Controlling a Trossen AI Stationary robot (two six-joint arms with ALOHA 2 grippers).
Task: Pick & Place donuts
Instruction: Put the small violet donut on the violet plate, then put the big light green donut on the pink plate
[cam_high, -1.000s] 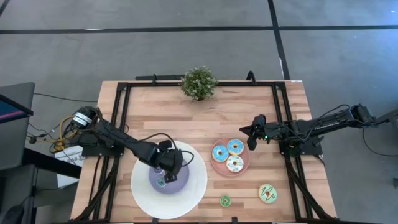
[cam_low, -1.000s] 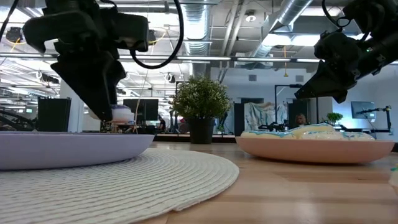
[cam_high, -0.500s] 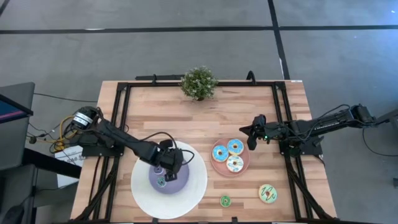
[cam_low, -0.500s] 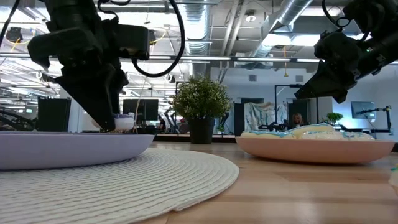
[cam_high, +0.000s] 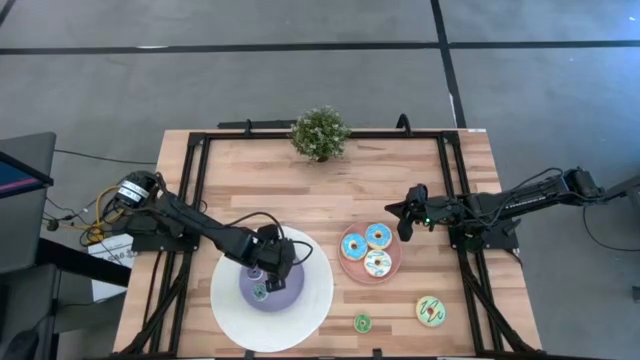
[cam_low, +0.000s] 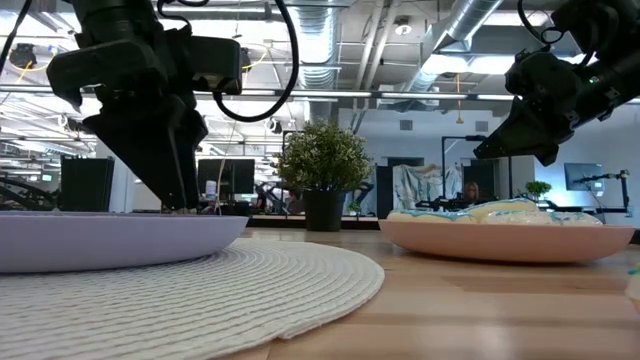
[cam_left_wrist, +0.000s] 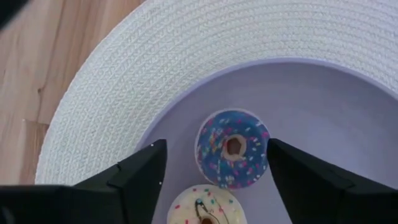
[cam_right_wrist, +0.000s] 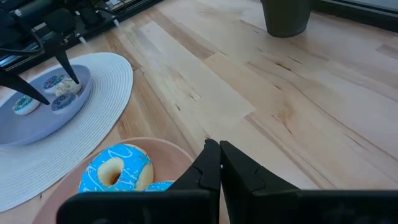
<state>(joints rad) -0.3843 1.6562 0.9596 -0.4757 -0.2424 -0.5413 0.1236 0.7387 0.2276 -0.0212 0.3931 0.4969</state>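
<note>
High view: the left gripper (cam_high: 268, 277) is hovering over the purple plate (cam_high: 287, 297), which is sitting on a white woven mat (cam_high: 312, 310) on the table (cam_high: 330, 190). A tiny green donut (cam_high: 259, 292) is lying on that plate just beside the fingers. The right gripper (cam_high: 404, 219) is hanging near the pink plate (cam_high: 345, 268), which is carrying three donuts (cam_high: 367, 249). Two more donuts, a small green one (cam_high: 362, 322) and a larger green one (cam_high: 431, 310), are lying on the table well apart from both grippers. A potted plant (cam_high: 320, 132) is standing at the far edge.

Low view: the left fingers (cam_low: 175, 190) are pointing down to the purple plate's rim (cam_low: 120, 235); the right arm (cam_low: 560, 85) is hanging above the pink plate (cam_low: 505, 240).

Left wrist view: the left fingers (cam_left_wrist: 140, 177) are standing spread apart, gripping nothing. A blue sprinkled donut (cam_left_wrist: 232, 148) is lying flat on the purple plate (cam_left_wrist: 329, 118) between them, with a gap on the left side only. A white donut (cam_left_wrist: 200, 207) is touching it, nearer the wrist.

Right wrist view: the right fingers (cam_right_wrist: 214, 165) are pressed together, empty. A blue donut (cam_right_wrist: 117, 169) is lying on the pink plate (cam_right_wrist: 168, 152) beside them.
</note>
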